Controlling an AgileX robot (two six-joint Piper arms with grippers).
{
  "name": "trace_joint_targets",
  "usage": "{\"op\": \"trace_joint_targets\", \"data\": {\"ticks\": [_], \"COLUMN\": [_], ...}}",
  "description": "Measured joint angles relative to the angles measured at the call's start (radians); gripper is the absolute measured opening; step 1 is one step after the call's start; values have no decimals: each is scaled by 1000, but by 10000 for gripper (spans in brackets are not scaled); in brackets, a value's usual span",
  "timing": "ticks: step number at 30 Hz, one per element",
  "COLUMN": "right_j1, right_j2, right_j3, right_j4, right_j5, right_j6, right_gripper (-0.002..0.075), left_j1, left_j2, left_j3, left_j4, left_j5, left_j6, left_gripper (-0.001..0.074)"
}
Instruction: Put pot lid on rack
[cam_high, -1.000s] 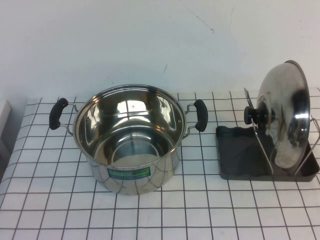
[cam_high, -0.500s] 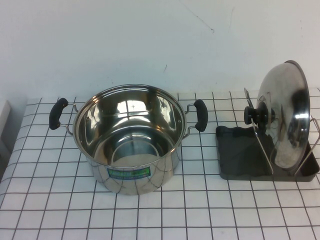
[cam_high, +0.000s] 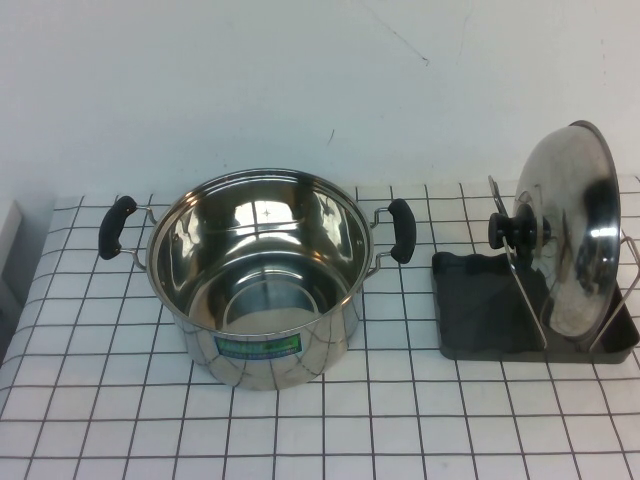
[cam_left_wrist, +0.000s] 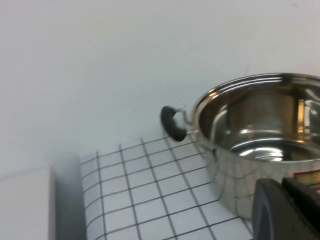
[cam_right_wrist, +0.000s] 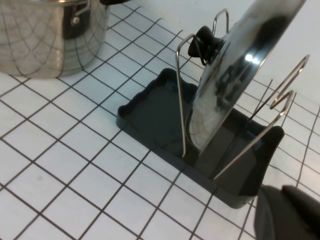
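On the rack (cam_high: 480, 310), the pot lid (cam_high: 570, 235) is standing stiff, slick; its knob (cam_high: 508, 230) is offering grip. Left gripper (cam_left_wrist: 287, 210) and right gripper (cam_right_wrist: 290, 215) are showing only partly; both are shut.

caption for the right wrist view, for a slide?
Pot lid stands on edge between the rack's wire loops, beside the pot; right gripper pulled back; left gripper out of view.

No legible text appears in any view. The pot (cam_high: 255, 275) carries a green-and-blue rectangular label (cam_high: 258, 346) on its front wall; its print cannot be read. In the left wrist view an edge of this label (cam_left_wrist: 306, 176) shows, also illegible.
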Motion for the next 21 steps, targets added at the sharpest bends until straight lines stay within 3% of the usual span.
{"op": "trace_joint_targets", "data": {"ticks": [8, 14, 21], "right_j1": [0, 0, 0], "right_j2": [0, 0, 0], "right_j3": [0, 0, 0], "right_j4": [0, 0, 5], "right_j5": [5, 8, 8], "right_j6": [0, 0, 0], "right_gripper": [0, 0, -1], "left_j1": [187, 216, 216], "left_j2": [-66, -127, -128], "left_j3": [223, 333, 344], "left_j4": [-97, -127, -170], "left_j5": [-79, -53, -69], "left_j6": [0, 0, 26], "left_gripper": [-2, -2, -2]}}
